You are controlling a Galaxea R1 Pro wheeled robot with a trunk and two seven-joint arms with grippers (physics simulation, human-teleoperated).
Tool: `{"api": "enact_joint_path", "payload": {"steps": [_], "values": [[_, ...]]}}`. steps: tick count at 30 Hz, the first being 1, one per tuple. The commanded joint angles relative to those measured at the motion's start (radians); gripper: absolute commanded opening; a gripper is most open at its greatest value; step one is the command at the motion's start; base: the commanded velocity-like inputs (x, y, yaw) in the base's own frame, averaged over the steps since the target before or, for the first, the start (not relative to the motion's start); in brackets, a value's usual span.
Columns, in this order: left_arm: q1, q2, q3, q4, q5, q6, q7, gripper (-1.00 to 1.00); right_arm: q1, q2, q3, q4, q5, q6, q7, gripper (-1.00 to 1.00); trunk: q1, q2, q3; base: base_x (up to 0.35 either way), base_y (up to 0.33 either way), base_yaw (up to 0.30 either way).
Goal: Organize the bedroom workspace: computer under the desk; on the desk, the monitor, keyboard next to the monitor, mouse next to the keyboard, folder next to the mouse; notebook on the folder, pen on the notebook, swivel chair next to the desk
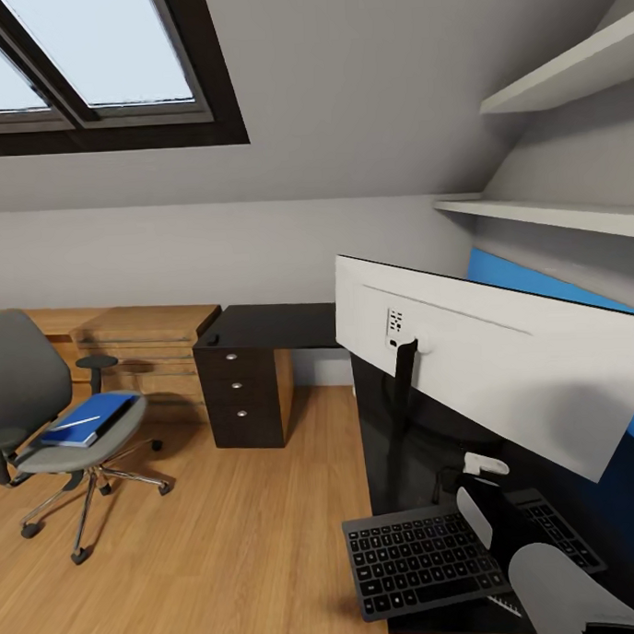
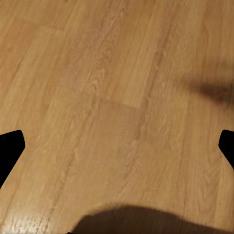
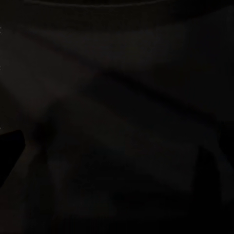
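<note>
Head view: monitor [image 1: 504,364] and keyboard [image 1: 429,556] sit on the bench [image 1: 271,326], folder [image 1: 89,421] remains on the swivel chair [image 1: 44,412] at lower left; left fingers [image 2: 9,151] spread, right unclear.

The monitor [image 1: 504,369] is seen from behind on the black tabletop [image 1: 271,326], with the keyboard [image 1: 429,556] lying before it. The blue folder [image 1: 86,421] is carried on the swivel chair [image 1: 44,412], well apart.

attic bedroom/home office | sloped ceiling + skylight [image 1: 85,64] | wood floor [image 1: 225,542] | L-shaped desk [image 1: 271,326] w/ monitor [image 1: 504,364], keyboard [image 1: 420,557] | swivel chair [image 1: 44,412] | wall shelves [image 1: 552,213]
</note>
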Motion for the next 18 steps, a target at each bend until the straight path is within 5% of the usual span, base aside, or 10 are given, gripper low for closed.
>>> {"api": "enact_joint_path", "payload": {"steps": [1, 10, 18], "values": [[0.000, 0.001, -0.005, -0.001, 0.011, -0.005, 0.007, 1.00, 0.000, 0.000, -0.001, 0.024, -0.018, 0.004, -0.004, 1.00, 0.000, 0.000, -0.001, 0.000, 0.000, 0.000], [0.000, 0.001, -0.005, -0.001, 0.010, -0.005, 0.002, 1.00, 0.000, -0.001, -0.001, 0.025, -0.018, 0.004, -0.004, 1.00, 0.000, 0.000, -0.001, -0.002, 0.000, 0.000], [0.000, 0.001, -0.005, -0.001, 0.009, -0.005, 0.002, 1.00, 0.000, 0.000, -0.001, 0.026, -0.018, 0.004, -0.004, 1.00, 0.000, 0.000, -0.001, -0.165, 0.000, 0.000]]}}
